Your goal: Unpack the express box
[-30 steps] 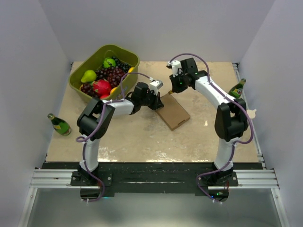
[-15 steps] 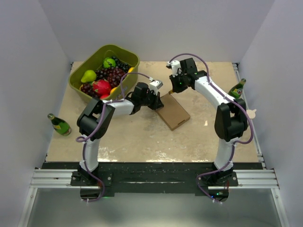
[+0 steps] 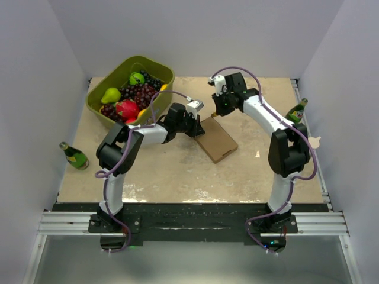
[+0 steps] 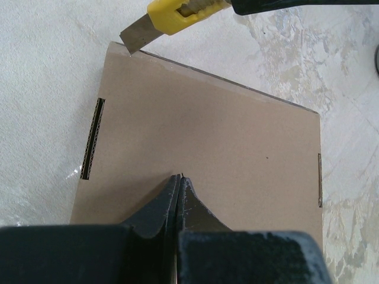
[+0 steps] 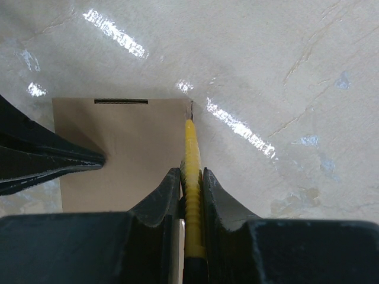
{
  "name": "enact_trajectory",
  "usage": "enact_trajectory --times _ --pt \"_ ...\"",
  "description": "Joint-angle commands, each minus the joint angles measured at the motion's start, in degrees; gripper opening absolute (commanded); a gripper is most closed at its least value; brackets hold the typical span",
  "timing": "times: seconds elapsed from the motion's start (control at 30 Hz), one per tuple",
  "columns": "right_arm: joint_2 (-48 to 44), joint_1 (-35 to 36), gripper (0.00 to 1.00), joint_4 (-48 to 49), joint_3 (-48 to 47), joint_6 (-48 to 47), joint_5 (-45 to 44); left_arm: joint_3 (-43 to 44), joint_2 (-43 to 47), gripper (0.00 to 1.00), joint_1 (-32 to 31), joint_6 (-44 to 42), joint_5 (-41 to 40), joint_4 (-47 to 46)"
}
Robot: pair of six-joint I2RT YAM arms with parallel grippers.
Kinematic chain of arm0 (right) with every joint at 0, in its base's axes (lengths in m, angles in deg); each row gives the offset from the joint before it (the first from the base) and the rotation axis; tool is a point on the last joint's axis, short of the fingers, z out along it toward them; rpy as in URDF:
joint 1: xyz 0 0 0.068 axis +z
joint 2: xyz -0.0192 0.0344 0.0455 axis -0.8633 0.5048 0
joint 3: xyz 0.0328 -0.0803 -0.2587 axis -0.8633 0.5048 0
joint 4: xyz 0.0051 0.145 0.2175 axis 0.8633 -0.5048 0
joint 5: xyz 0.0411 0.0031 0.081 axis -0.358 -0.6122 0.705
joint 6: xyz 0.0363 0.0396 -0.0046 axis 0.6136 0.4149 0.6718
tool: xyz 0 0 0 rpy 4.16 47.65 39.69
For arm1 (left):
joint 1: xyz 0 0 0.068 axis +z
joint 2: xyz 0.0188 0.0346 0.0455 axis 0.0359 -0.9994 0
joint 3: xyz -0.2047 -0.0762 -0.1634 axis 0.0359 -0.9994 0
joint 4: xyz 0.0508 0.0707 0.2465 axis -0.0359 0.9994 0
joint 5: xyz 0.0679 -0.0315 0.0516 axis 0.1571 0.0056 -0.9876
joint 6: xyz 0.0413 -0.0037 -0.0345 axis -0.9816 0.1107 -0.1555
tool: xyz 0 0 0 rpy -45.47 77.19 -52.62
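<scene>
Flat near the middle of the surface (image 3: pixel 177 171), the express box (image 3: pixel 217 141) looks light, stiff and apt to slide, best pinned on its lid, where the left fingers (image 4: pixel 159 208) sit pressed together, while the right fingers (image 5: pixel 164 198) pinch a utility knife (image 5: pixel 190 148) at its corner

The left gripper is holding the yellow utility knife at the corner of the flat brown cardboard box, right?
No, the right gripper holds the yellow utility knife at the corner of the flat brown cardboard box; the right wrist view shows it.
</scene>
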State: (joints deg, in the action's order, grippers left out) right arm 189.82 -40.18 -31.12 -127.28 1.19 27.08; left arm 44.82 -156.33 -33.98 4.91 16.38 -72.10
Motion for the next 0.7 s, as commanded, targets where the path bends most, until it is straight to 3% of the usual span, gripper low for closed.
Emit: enact_trajectory --times 0.0,0.67 --pt "-3.3 0.1 0.00 1.5 -2.1 -0.1 -2.3 -0.7 -1.4 0.00 0.1 -0.7 -3.6 2.2" --pt "-3.6 0.0 0.00 1.2 -3.0 0.1 -0.4 -0.7 -1.4 0.00 0.0 -0.8 -3.9 2.3"
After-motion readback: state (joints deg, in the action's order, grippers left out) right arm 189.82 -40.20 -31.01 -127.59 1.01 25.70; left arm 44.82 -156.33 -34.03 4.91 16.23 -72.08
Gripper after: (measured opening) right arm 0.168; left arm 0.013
